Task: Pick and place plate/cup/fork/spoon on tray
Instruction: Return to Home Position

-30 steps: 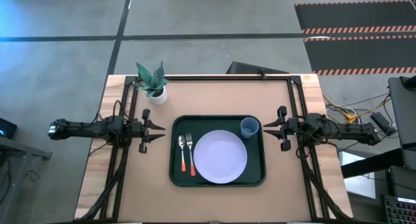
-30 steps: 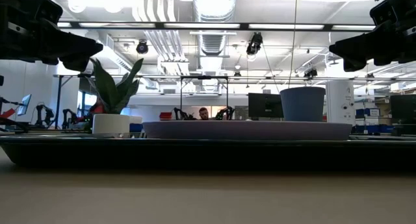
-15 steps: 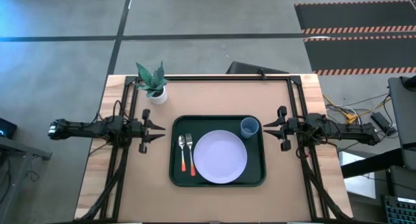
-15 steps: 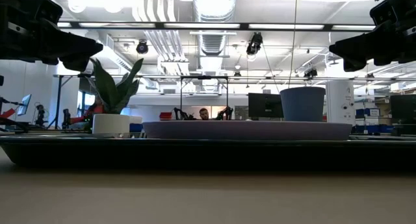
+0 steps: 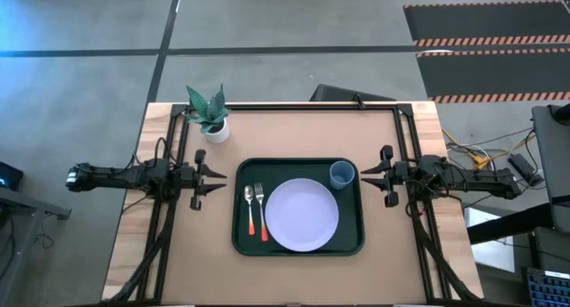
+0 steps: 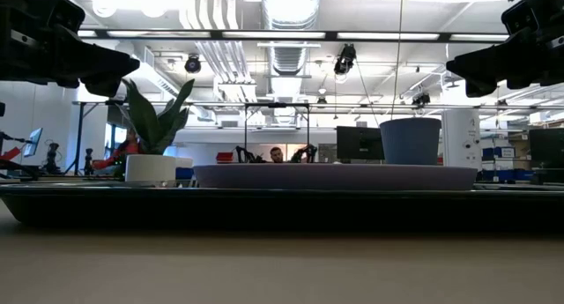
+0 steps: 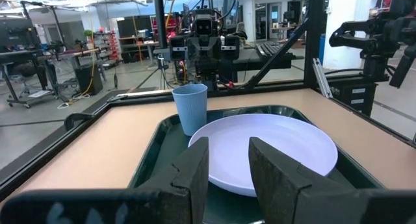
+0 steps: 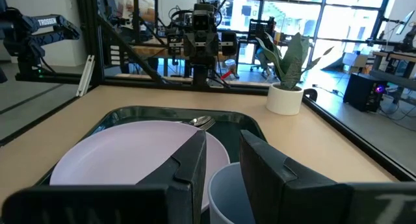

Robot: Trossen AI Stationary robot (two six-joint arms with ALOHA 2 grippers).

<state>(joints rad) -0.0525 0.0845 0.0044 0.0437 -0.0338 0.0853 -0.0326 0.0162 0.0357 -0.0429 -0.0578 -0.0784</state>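
Observation:
The dark green tray lies in the middle of the table. On it rest the lavender plate, the blue cup at the far right corner, and the spoon and fork side by side on the left, handles toward the near edge. My left gripper hangs level just left of the tray, open and holding nothing. My right gripper hangs level just right of the tray beside the cup, also open and holding nothing.
A white pot with a green plant stands at the table's far left. Black frame rails run along the table's left, right and far sides. Bare tan table top lies in front of the tray.

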